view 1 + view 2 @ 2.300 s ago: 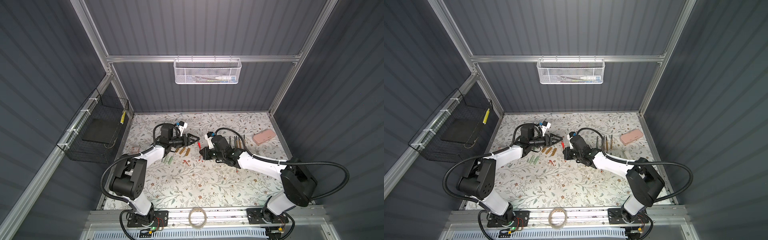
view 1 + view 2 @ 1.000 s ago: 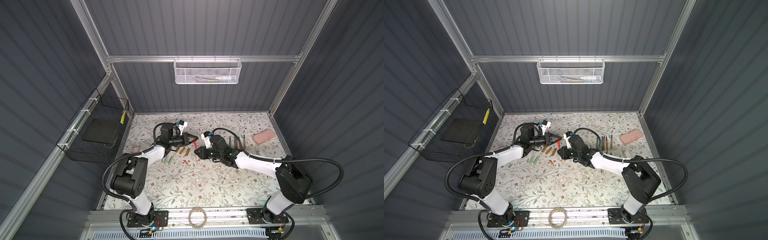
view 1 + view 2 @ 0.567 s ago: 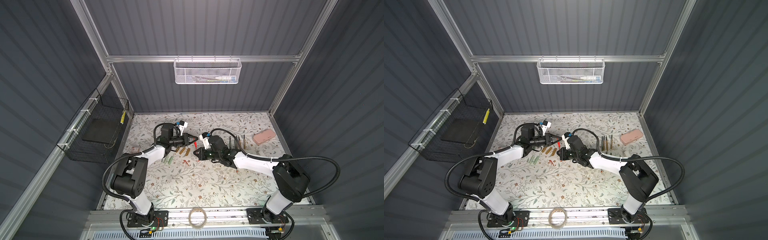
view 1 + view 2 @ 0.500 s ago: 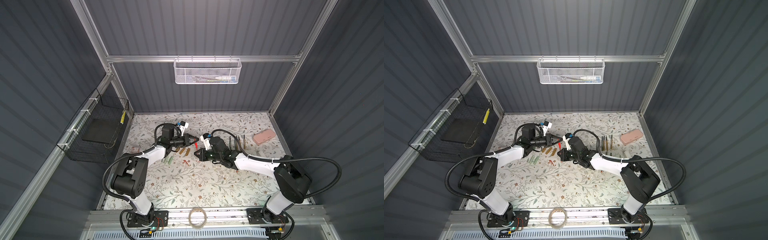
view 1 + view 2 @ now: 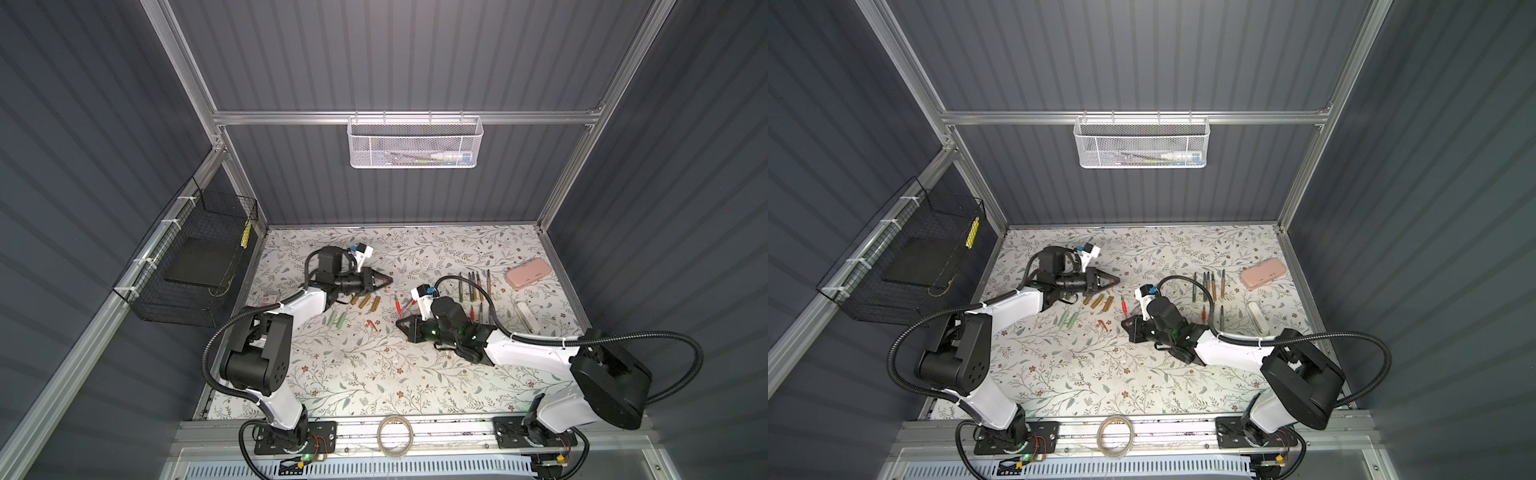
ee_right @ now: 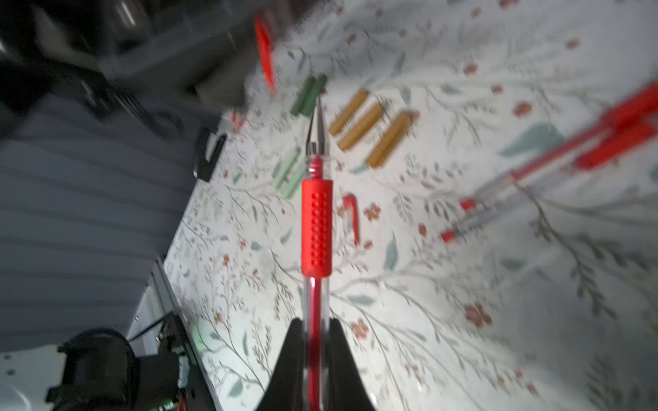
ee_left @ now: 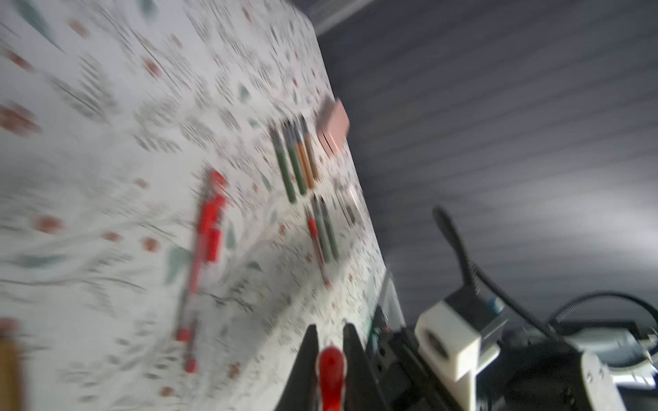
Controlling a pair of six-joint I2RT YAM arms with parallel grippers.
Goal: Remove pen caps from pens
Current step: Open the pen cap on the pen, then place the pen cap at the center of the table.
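left gripper (image 5: 385,281): clamped tight on a red cap (image 7: 331,366), which sat pinched between the two fingers (image 7: 307,356) with its rounded end poking out.
right gripper (image 5: 401,325): closed on a clear pen (image 6: 317,227), gripping the barrel behind the red grip sleeve. The pen stood up from the fingertips, crosswise to the fingers.
pen tip: bare metal with no cap on it, pointing up from the right gripper.
gap: the two grippers stood apart, not touching, and the held cap was clear of the held pen.
loose red cap (image 5: 372,325): lay on the worktop (image 5: 332,374) just ahead of the right gripper.
golden-brown caps (image 5: 365,300): three lay side by side, ahead of the right gripper and close under the left one.
pale green caps (image 5: 336,321): lay farther ahead of the right gripper, beside the golden-brown ones.
dark green caps (image 6: 308,94): lay beyond the golden-brown ones, near the left arm.
red pens (image 5: 401,305): lay flat on the worktop between the two grippers.
pen row (image 5: 473,284): lay behind the right gripper, beside its wrist, with a pink case (image 5: 528,273) beyond it.
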